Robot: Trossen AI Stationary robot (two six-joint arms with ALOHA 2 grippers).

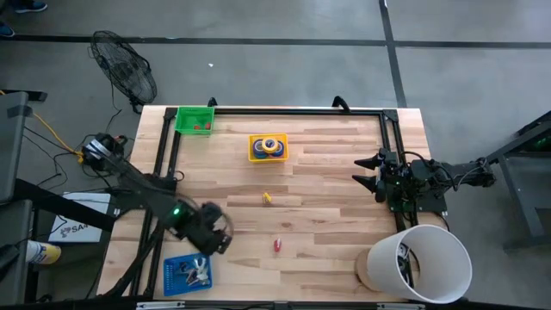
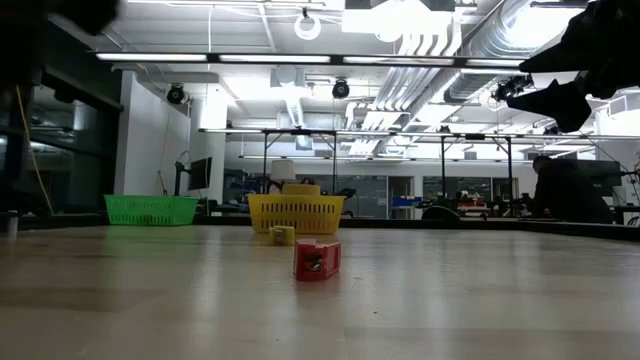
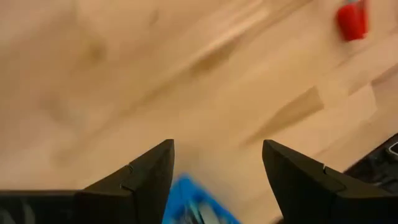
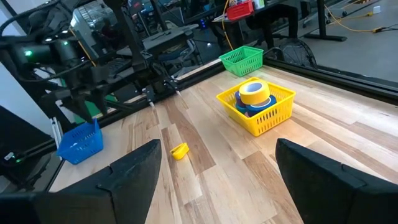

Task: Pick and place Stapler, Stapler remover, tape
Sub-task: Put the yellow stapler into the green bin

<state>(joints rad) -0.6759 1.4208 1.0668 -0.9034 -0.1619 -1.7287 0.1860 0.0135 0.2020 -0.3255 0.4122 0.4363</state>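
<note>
Tape rolls (image 4: 254,93), yellow on blue, lie stacked in a yellow basket (image 1: 268,147) at the table's far middle. A small red piece (image 1: 277,245) and a small yellow piece (image 1: 267,198) lie loose on the wood. Which of them is the stapler or the stapler remover I cannot tell. My left gripper (image 1: 215,244) hangs open, pointing down, just beyond the blue basket (image 1: 188,274) at the near left; nothing is between its fingers (image 3: 149,174). My right gripper (image 1: 366,170) waits open at the right edge, level, facing left.
A green basket (image 1: 195,119) with small red pieces stands at the far left corner. The blue basket holds several small pale things. A white bucket (image 1: 422,263) stands at the near right corner. Black rails (image 1: 284,110) frame the table's far and side edges.
</note>
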